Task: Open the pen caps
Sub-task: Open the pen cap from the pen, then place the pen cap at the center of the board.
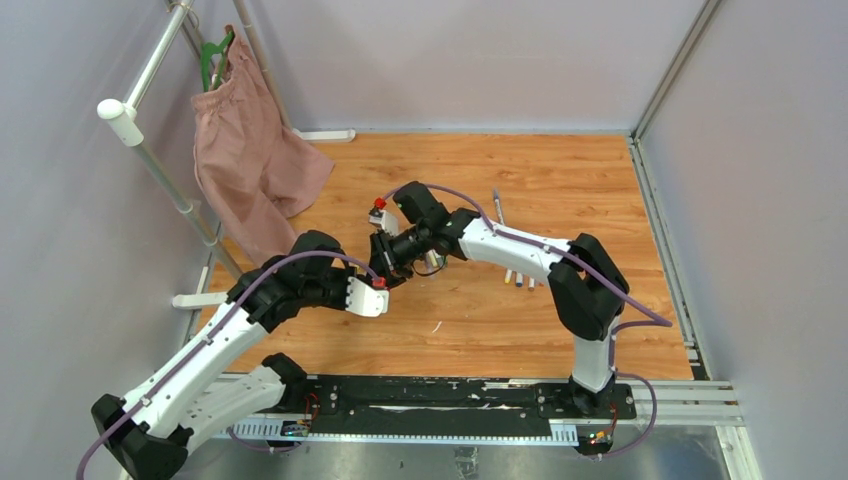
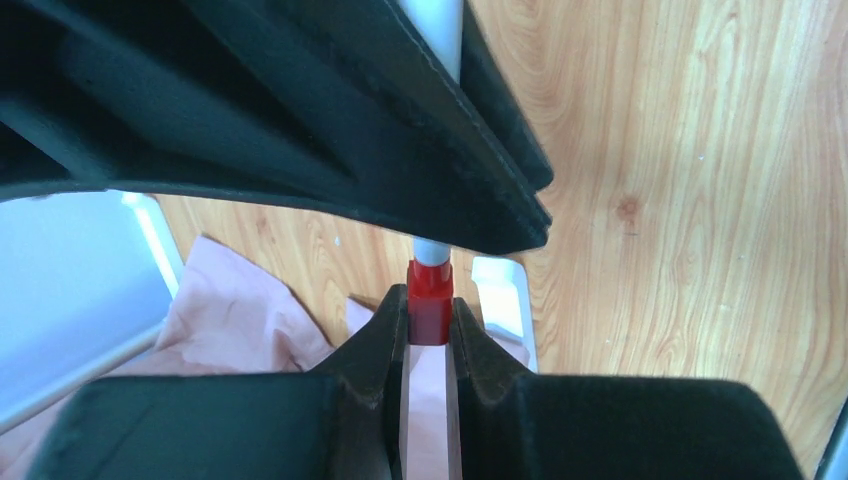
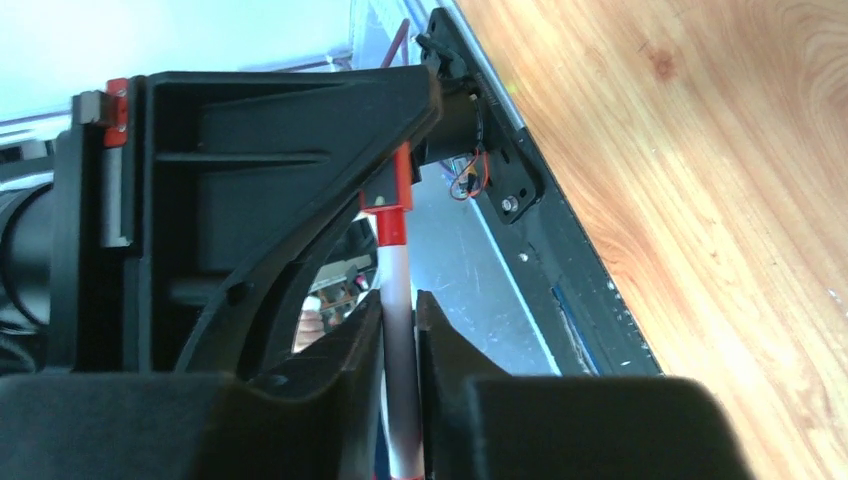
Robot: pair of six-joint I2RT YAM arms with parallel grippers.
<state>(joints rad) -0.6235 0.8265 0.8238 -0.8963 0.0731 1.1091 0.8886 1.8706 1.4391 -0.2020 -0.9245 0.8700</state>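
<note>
The red cap [image 2: 430, 288], likely light, rigid and slick, sits clamped in the left gripper [image 2: 429, 312], its barrel [image 2: 432, 252] leaving toward 12 o'clock. The right gripper [image 3: 398, 312] has its jaws flanking the barrel, which is best held near the cap; whether they pinch it I cannot tell.

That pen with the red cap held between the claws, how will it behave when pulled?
Probably stiff: the white barrel runs straight through the right claw. The red cap looks small and smooth, so it may slip from the left claw. Set down, the round barrel would likely roll on the table.
</note>
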